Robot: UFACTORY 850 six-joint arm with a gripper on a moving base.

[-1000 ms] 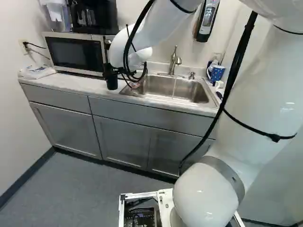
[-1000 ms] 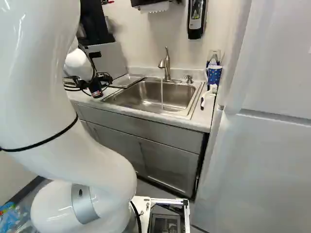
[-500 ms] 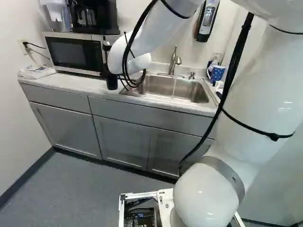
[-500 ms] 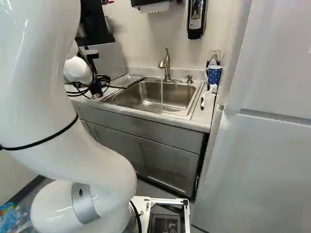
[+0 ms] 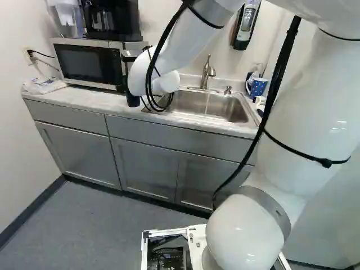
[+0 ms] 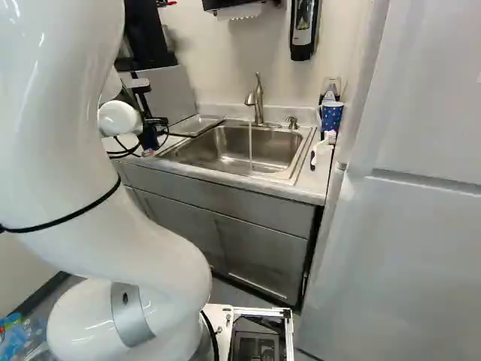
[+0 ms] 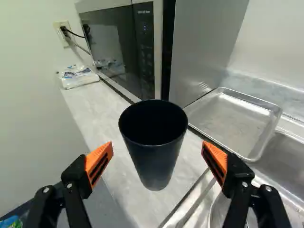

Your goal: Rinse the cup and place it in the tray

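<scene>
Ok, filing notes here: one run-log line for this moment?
tool open around cup | cup upright on counter | tray by sink | faucet running

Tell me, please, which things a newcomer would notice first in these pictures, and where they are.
Probably the large white arm, which fills the left of the right base view. Next, the black cup on the countertop, between the open fingers of the gripper. Then the faucet, running water into the sink.
</scene>
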